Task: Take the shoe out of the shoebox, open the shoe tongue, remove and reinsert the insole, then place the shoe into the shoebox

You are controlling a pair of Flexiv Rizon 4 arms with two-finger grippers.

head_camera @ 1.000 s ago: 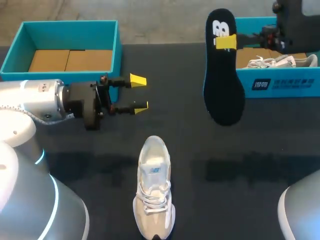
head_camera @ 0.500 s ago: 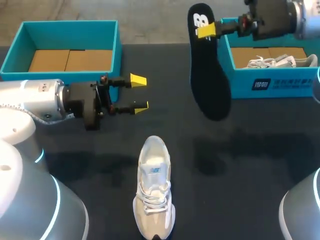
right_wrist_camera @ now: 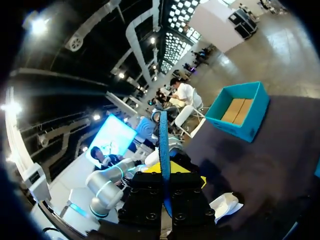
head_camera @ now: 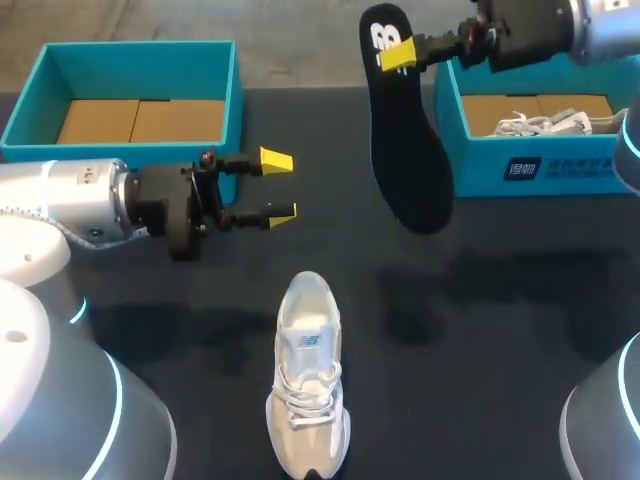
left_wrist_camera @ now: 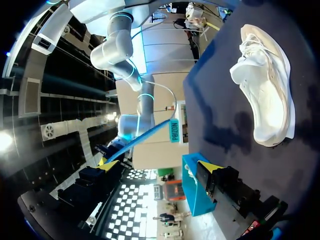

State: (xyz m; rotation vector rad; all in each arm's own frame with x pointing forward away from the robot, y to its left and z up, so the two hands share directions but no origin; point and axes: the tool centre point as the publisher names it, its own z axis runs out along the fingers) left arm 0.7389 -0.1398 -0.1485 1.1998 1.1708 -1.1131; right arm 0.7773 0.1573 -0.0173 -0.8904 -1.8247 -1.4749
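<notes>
A white shoe lies on the dark table near its front edge, toe pointing toward me. My right gripper is shut on the heel end of a black insole, which hangs above the table, left of the teal shoebox. In the right wrist view the insole stands edge-on between the fingers of the right gripper, with the shoe below. My left gripper stands open and empty, left of and beyond the shoe. From the left gripper the shoe shows off to one side.
A second white shoe lies in the shoebox at the back right. An open teal box with a cardboard floor stands at the back left, close behind my left gripper. Bare table stretches to the right of the shoe.
My right arm has carried the insole leftward and a little farther back, away from the shoebox. The left arm and the shoe have not moved.
</notes>
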